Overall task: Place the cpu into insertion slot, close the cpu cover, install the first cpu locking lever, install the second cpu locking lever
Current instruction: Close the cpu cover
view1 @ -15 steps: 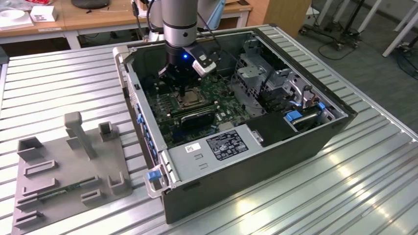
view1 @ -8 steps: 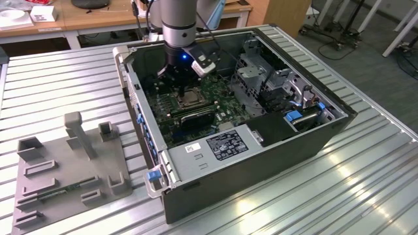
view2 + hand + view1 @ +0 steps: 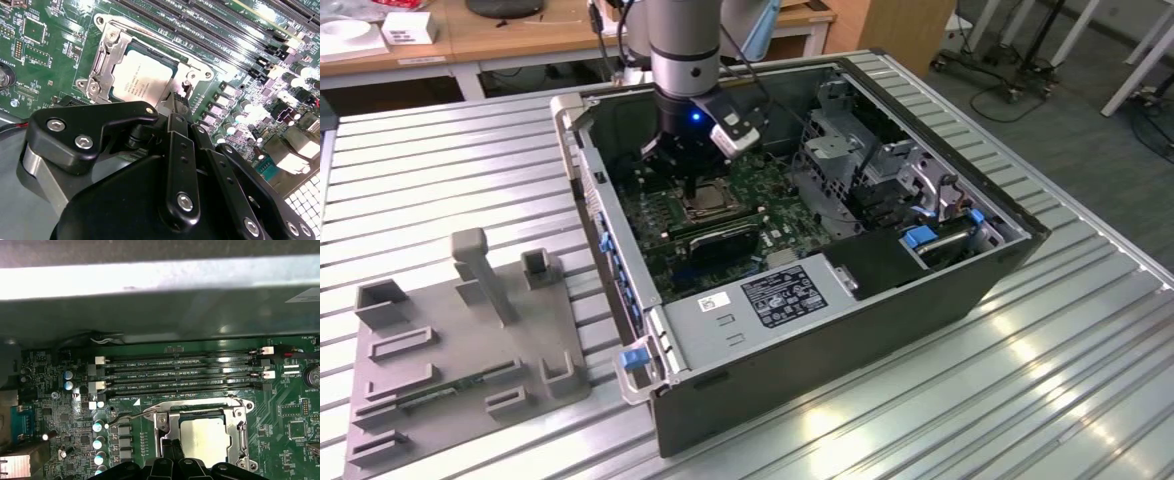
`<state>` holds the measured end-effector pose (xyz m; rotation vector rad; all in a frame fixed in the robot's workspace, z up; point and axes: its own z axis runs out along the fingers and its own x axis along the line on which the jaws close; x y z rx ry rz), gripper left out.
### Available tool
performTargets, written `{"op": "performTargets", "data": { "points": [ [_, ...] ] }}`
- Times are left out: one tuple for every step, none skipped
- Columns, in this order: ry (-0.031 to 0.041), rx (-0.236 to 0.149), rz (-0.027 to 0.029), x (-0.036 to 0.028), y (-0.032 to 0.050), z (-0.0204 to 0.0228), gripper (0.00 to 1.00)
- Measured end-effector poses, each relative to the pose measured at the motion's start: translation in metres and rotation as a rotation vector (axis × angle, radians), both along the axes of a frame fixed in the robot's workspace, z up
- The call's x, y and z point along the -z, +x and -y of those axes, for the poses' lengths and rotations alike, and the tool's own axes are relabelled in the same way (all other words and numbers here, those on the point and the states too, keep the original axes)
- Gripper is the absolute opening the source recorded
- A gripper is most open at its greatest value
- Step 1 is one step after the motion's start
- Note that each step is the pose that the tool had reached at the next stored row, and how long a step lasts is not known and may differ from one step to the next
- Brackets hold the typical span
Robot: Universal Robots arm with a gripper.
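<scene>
Black claw (image 3: pixel 178 103) first: fingers pressed together, no gap at the tips. Tips are down at the socket edge, at or touching one corner of the cpu cover (image 3: pixel 102 65); actual contact is hidden by the fingers. I can't make out anything pinched between them.

Counts:
- 1 cpu (image 3: pixel 142 75), silvery-tan top, lying flat in the socket.
- 1 cpu cover, a metal frame lying flat around the cpu, chip showing through its open centre.
- 1 wire lever (image 3: pixel 125 416) in the first wrist view, running out from the socket corner. Can't tell if it's latched.
- 4 memory slots (image 3: pixel 180 374) in a row just past the socket.

Per view:
- The second wrist view gives the claw's links and screws close up.
- The first wrist view shows the claw (image 3: pixel 172 449) tips, cpu (image 3: pixel 205 437), cover (image 3: pixel 161 432), the slots and the case wall behind.
- The exterior view has the arm reaching into the open computer case (image 3: pixel 854 330) on the ribbed metal desk (image 3: pixel 454 170), claw (image 3: pixel 691 185) over the cpu (image 3: pixel 710 203) on the green motherboard (image 3: pixel 761 235), and 1 grey fixture block (image 3: pixel 467 340) at the exterior view's left.
</scene>
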<state>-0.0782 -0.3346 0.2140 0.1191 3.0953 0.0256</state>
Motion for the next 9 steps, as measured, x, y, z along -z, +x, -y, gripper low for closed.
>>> {"op": "performTargets", "data": {
  "points": [
    [-0.0002, 0.0, -0.0002, 0.0002, 0.0, 0.0005, 0.11],
    [-0.0002, 0.0, -0.0001, 0.0005, 0.0, 0.0009, 0.11],
    [0.0, 0.0, -0.0001, 0.0009, 0.0, 0.0014, 0.11],
    [0.0001, 0.0, 0.0001, 0.0016, 0.0001, 0.0015, 0.11],
    [0.0, 0.0, 0.0, 0.0029, 0.0, 0.0016, 0.11],
    [0.0, 0.0, 0.0, 0.0044, 0.0, 0.0016, 0.11],
    [-0.0001, 0.0, -0.0001, 0.0056, 0.0, 0.0016, 0.11],
    [-0.0001, 0.0, -0.0001, 0.006, 0.0, 0.0016, 0.11],
    [-0.0004, -0.001, -0.0002, 0.006, -0.0002, 0.0019, 0.11]
  ]
}}
